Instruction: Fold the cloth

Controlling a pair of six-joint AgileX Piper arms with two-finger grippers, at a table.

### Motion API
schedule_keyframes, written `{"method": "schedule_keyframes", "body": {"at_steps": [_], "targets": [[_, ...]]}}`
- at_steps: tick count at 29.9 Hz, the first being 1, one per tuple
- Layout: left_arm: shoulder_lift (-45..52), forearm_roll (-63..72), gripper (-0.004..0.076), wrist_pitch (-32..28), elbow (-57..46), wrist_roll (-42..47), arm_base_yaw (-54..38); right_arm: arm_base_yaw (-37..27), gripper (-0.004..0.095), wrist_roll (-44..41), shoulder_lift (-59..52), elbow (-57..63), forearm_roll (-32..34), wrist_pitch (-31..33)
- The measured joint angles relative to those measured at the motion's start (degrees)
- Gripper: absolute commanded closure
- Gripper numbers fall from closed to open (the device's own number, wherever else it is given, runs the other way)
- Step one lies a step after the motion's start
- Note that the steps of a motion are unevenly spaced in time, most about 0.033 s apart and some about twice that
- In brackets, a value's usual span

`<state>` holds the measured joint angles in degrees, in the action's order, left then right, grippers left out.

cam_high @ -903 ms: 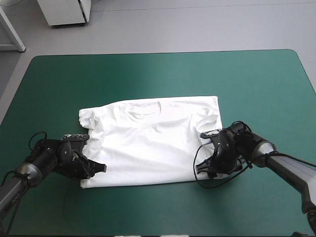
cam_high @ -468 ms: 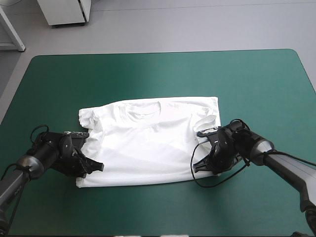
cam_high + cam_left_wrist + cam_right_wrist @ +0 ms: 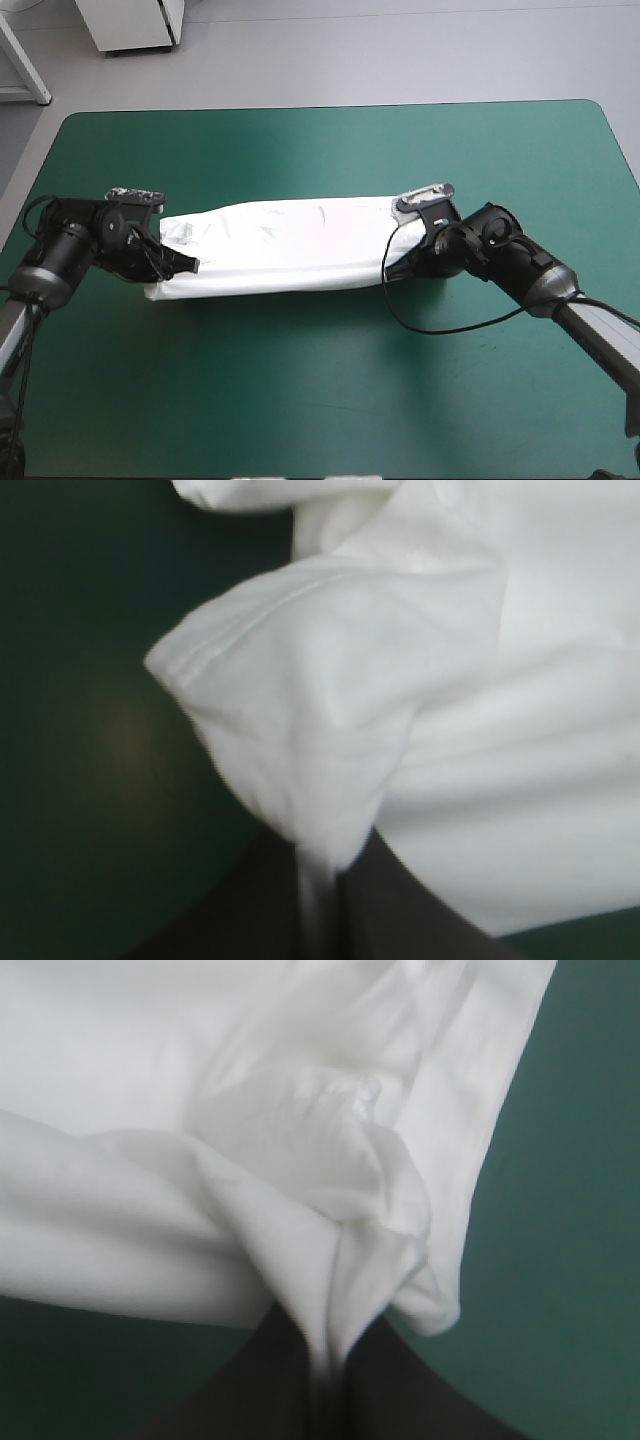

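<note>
Counter: I see the teal-green cover [image 3: 320, 380] showing on all sides of the T-shirt.
T-shirt: the T-shirt [image 3: 275, 248] lies as a long, narrow white band across the middle of the counter. It runs from one arm to the other, well apart from every edge.
Left jaws: all but closed, pinching a bunched corner of the white cloth [image 3: 330, 710] at the band's left end, on its near side. A thin pleat of fabric runs down between the black fingers [image 3: 250, 915].
Right jaws: nearly together as well, clamped on a gathered fold [image 3: 330, 1250] at the band's right end, near side. The black fingers [image 3: 400, 1395] meet around it.
In the way: from above, each arm's wrist covers the end of the shirt it holds. In both wrist views the cloth drapes over the fingertips.
Pinched edge: it is clear of the counter.
Hard to make out: sleeves and collar are lost in the folds. A faint mark near the band's upper middle is too small to read. In both wrist views the shirt runs off beyond what I can see.
</note>
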<state>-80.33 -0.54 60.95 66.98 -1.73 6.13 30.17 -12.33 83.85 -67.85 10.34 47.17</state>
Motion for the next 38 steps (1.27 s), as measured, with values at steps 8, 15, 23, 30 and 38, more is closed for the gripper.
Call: {"method": "schedule_keyframes", "body": {"at_steps": [8, 15, 23, 30, 38], "targets": [[-16.54, -0.14, 0.0733, 0.05, 17.85, -1.18, -2.46, -3.46, 0.0927, -4.53, 10.37, -11.48, 7.14, -13.27], [-29.59, 0.06, 0.0733, -0.05, 29.74, -1.36, -2.46, -7.05, 0.0910, -7.02, 21.81, -19.20, 7.69, -15.24], [-34.18, -0.43, 0.0482, -2.33, 31.05, -1.36, -2.46, -7.64, 0.0230, -2.28, 27.68, -23.17, -0.40, -13.83], [-33.27, -1.79, 0.0293, -2.65, 34.76, -1.21, -2.46, -7.68, 0.0119, -1.70, 24.36, -26.15, -0.66, -11.81], [-32.81, -1.01, 0.0363, 8.47, 47.51, -0.33, -2.62, -9.26, 0.0119, -2.10, 15.37, -26.90, 0.21, -3.87]]}}
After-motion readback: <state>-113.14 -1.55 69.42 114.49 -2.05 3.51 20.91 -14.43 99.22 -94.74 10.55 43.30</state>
